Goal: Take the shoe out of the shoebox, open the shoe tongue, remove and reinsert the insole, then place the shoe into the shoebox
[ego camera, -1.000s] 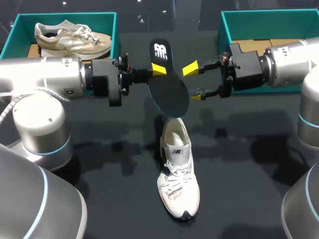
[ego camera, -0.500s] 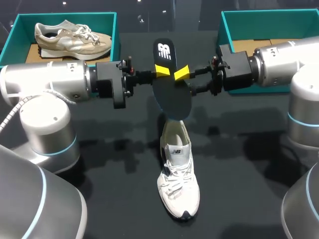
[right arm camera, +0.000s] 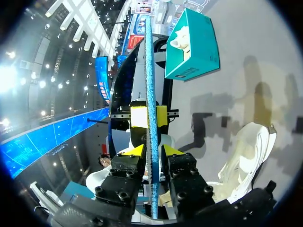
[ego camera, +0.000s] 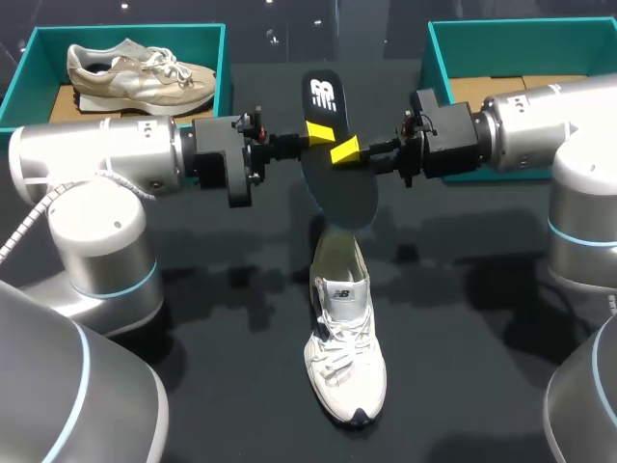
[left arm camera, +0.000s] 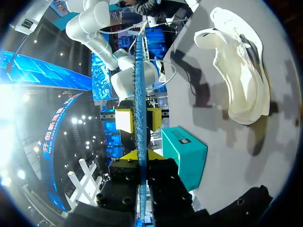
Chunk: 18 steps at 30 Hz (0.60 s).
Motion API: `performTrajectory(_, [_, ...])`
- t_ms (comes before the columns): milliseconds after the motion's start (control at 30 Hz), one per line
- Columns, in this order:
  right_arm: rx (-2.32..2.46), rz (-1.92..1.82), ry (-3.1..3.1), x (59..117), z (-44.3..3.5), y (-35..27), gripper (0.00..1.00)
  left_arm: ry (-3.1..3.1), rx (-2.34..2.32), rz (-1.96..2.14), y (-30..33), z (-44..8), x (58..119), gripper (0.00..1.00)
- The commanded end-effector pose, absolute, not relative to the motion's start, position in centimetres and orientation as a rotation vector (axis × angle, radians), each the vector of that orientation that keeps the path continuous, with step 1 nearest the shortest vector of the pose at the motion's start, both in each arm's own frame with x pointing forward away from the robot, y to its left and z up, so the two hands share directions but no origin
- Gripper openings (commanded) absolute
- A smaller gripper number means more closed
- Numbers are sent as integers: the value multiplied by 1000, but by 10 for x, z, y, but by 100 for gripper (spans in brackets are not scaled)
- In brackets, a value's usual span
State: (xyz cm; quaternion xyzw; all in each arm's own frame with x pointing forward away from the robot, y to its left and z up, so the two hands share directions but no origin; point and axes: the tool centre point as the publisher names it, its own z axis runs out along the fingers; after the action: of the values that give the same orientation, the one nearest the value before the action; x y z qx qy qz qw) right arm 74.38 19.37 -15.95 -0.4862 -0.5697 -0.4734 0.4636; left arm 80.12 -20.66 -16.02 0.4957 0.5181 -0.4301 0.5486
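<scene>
Insole [ego camera: 337, 178] is out of the shoe and held in the air roughly flat, over the heel end of the white shoe [ego camera: 345, 347]. The shoe lies mid-desk [ego camera: 463, 386] with its toe toward the near edge and its mouth open.

- Left end effector [left arm camera: 140, 155]: clamped on the insole from the left-edge side.
- Right end effector [right arm camera: 152, 150]: set around the same stretch of insole from the right-edge side, directly opposite the left. It is not pressing yet.
- Shoeboxes: one at the far left corner [ego camera: 207, 39] holds a tan shoe [ego camera: 135, 72]. The other is at the far right corner [ego camera: 521, 34].

Judged step: handover or joint hold before reinsertion.

Risks:
- If the left lets go before the right has firm purchase, the thin, floppy insole drops or swings off line with the shoe mouth.
- With both clamped, any pull apart would bend or twist it.
- The two tips sit very close together, so a collision is possible.
- The shoe is unrestrained, so pushing the insole in could slide or tip it.
</scene>
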Motion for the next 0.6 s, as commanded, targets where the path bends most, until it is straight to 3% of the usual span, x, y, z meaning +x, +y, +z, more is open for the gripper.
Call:
performTrajectory(33, [-1192,-1167,-1397,745,-162,197,11,1223,1175,-1019,-212,-162,804,0])
performTrajectory(133, [-1189,-1168,-1397,745,-162,197,1,1221,1178,-1021,-213,-161,803,0])
performTrajectory(333, [-1175,-1188,-1406,745,-161,196,0,1233,1182,-1030,-215,-163,801,0])
performTrajectory(367, [-1174,-1192,-1407,745,-161,195,0,1244,1179,-1033,-214,-163,800,25])
performTrajectory(400, [-1171,-1197,-1410,745,-162,194,0,1258,1177,-1033,-211,-163,799,78])
performTrajectory(433, [-1167,-1204,-1411,745,-162,192,0,1280,1176,-1032,-208,-164,798,100])
performTrajectory(600, [-1138,-1248,-1427,746,-167,179,0,1438,1179,-1018,-184,-169,788,100])
